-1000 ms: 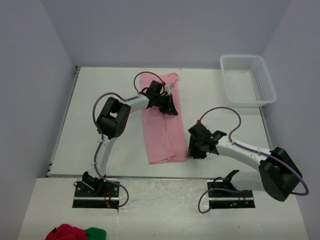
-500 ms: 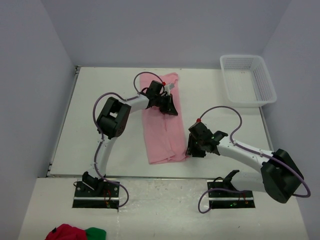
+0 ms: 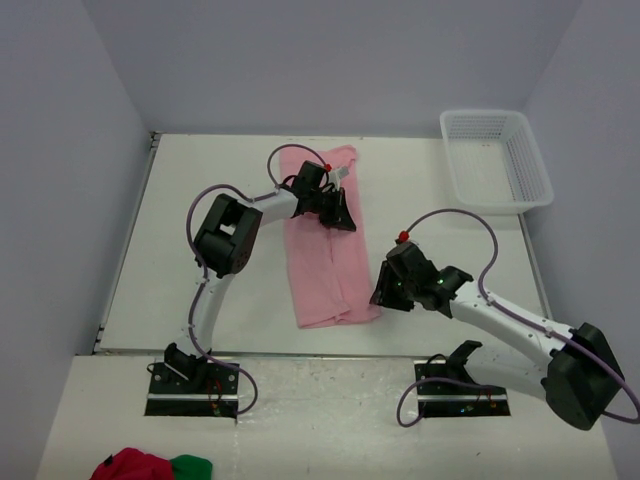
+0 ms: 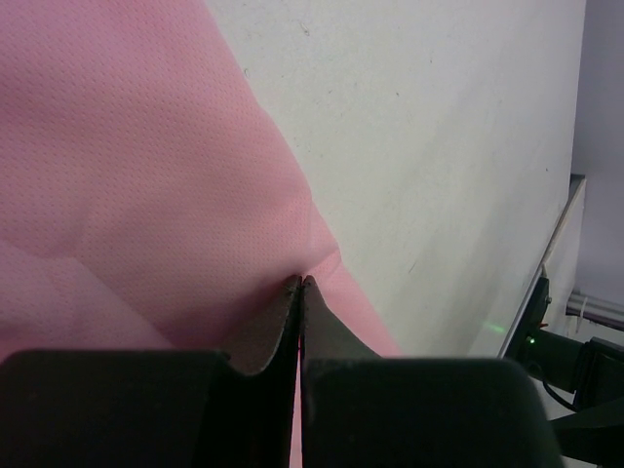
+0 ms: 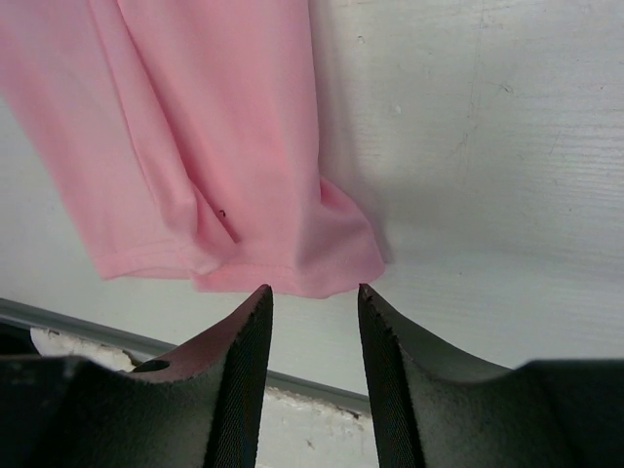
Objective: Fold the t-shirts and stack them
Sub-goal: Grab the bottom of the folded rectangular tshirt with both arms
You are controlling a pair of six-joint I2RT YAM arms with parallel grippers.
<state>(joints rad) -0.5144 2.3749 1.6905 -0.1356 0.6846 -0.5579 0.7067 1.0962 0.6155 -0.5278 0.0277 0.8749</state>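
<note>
1. The t-shirt (image 3: 325, 270) is laid on the white table (image 3: 200, 200) as a long, narrow pink strip. It runs from the far middle of the table toward the near edge and is slightly slanted.
2. The left gripper (image 3: 342, 218) is set over the right edge of the strip, in its far half.
3. In the left wrist view the left gripper (image 4: 300, 285) is seen with its two fingers pressed tightly together. The tips meet right at the edge of the pink fabric (image 4: 127, 175). Whether any cloth is pinched between them cannot be told.
4. The right gripper (image 3: 383, 297) is held just beside the near right corner of the strip.
5. In the right wrist view the right gripper (image 5: 314, 292) is seen with its jaws parted and nothing between them. The rumpled corner of the shirt (image 5: 224, 117) lies just beyond the tips and is not touched.
6. A white plastic basket (image 3: 500, 207) is placed at the far right corner of the table, well apart from the shirt.
7. A bundle of red and green cloth (image 3: 150, 466) is seen at the lower left, in front of the arm bases.
</note>
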